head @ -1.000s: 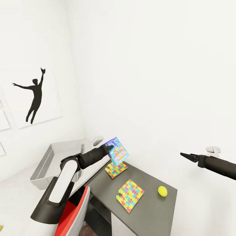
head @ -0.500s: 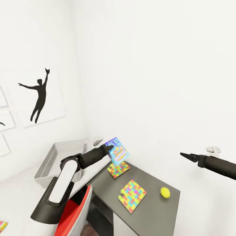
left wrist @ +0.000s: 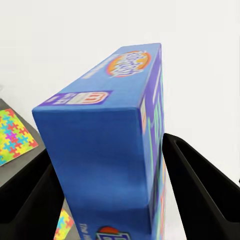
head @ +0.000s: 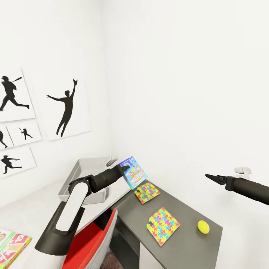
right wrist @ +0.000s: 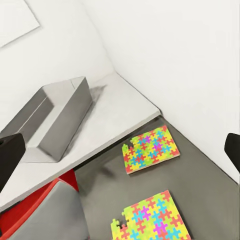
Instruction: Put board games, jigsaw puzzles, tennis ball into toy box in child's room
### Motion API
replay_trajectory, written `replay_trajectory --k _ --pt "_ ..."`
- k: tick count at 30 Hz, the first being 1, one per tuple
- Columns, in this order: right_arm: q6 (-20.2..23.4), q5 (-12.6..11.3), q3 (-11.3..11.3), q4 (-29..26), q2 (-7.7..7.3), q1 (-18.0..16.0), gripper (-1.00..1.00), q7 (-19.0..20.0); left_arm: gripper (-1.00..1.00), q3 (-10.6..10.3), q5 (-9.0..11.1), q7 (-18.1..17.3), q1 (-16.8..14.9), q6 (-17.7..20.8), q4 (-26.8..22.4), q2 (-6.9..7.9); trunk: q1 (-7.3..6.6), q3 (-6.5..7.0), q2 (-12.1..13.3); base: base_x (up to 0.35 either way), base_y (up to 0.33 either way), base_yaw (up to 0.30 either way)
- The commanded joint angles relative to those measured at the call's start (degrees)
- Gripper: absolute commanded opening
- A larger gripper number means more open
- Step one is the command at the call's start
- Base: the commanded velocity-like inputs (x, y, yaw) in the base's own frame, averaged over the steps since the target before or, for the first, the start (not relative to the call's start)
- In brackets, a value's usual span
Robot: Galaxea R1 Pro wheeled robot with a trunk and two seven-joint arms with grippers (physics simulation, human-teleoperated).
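Blue game box [head: 133,172]: clamped between the left gripper's [head: 126,168] fingers, held in the air, long axis tilted. Grey bin [head: 86,178]: on the pale table [head: 33,209], just beside the gripper, on its wall-print side; the short carry to it is the left arm's. Puzzles, two [head: 147,192] [head: 163,225], and ball [head: 203,226]: on the dark desk [head: 186,246], away from the bin. Right gripper [head: 215,178]: above the desk, carrying nothing; fingers wide apart.
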Motion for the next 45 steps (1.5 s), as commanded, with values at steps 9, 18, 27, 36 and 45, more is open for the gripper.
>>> replay_trajectory --k 9,18,27,36,45 --pt "0.49 -0.4 -0.06 -0.01 -0.02 -0.01 1.0 -0.06 -1.0 0.0 0.67 0.57 -0.04 0.09 -0.03 -0.03 0.02 -0.02 -0.05 0.0 0.0 0.245" --pt "0.48 -0.38 -0.12 -0.01 -0.02 -0.01 1.0 -0.03 -1.0 0.03 0.67 0.57 -0.04 0.09 -0.03 -0.03 0.02 -0.01 -0.05 0.0 0.0 0.078" --pt "0.48 -0.4 -0.13 -0.01 -0.02 -0.01 1.0 -0.02 -1.0 0.01 0.74 0.57 -0.04 0.09 -0.03 -0.02 0.02 -0.01 -0.05 0.0 0.087 0.016" --pt "0.48 -0.4 -0.14 -0.01 -0.02 -0.01 1.0 -0.02 -1.0 0.0 0.75 0.57 -0.04 0.09 -0.03 -0.03 0.02 -0.01 -0.05 0.0 0.239 0.003" --pt "0.48 -0.42 -0.14 -0.01 -0.02 -0.01 1.0 -0.02 -1.0 0.0 0.75 0.57 -0.04 0.09 -0.03 -0.03 0.02 -0.01 -0.05 0.0 0.278 0.005"
